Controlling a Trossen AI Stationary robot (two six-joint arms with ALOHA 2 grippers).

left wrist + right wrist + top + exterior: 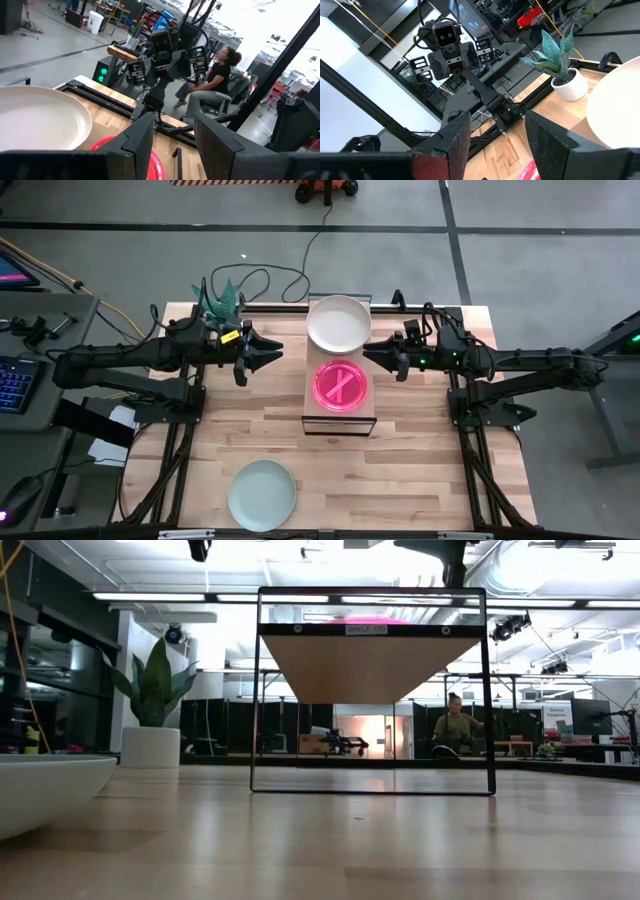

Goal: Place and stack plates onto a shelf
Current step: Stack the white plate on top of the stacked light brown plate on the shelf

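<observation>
on shelf point(362, 417): pink plate point(340, 386), white plate point(338, 323); mint plate point(262, 495) near table edge

We find two labels: a small yellow one on our left gripper, seen in the high view, and a small pale strip point(366, 629) fixed at the middle of the shelf point(370, 665) front edge, seen in the low view. Its print appears to begin with "SHELF", but the rest is too small for us to read. We can also make out a white sign with writing in the background of the low view.
</observation>
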